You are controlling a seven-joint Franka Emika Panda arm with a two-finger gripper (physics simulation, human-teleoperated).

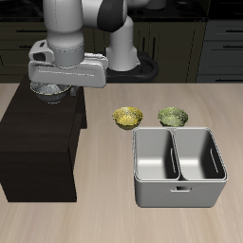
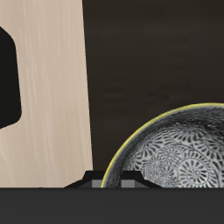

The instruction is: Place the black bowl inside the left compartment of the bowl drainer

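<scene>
Gripper (image 1: 52, 92) sits low over the bowl (image 1: 49, 91) on a dark cabinet (image 1: 38, 142) at the table's (image 1: 104, 214) side, well apart from the drainer (image 1: 178, 167). In the exterior view the arm's grey hand covers only the bowl's upper back part, leaving most of it showing beneath, and the fingers are mostly hidden, so I cannot tell whether they are apart or closed. Two small yellow-green bowls (image 1: 128, 117) stand just behind the drainer, side by side. The drainer's two wells hold nothing.

From the wrist view, the bowl (image 2: 175, 153) fills one corner, its patterned grey inside ringed by a thin yellowish rim. It rests on the dark cabinet top (image 2: 149, 52), with pale wooden table (image 2: 48, 87) alongside. The fingertips (image 2: 112, 183) barely show at the frame's edge, too little to judge their spacing.
</scene>
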